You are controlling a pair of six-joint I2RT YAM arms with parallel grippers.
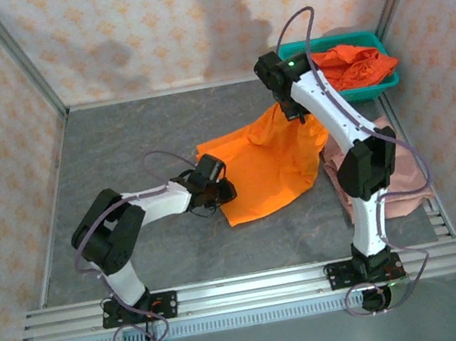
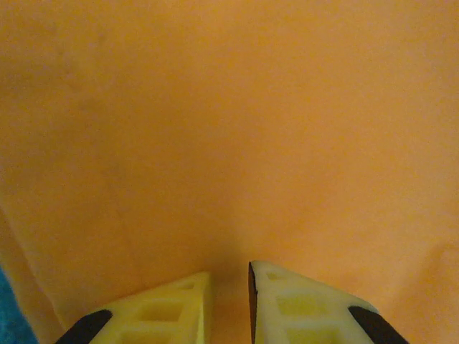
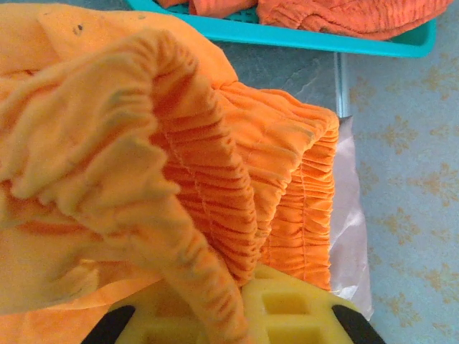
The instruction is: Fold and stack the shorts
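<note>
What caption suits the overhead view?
Two robot arms work on orange shorts on a grey table; pink shorts lie beside, more orange ones in a teal basket.

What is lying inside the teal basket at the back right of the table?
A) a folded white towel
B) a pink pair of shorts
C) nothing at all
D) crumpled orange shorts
D: the teal basket holds bright orange shorts, bunched up and unfolded.
</note>
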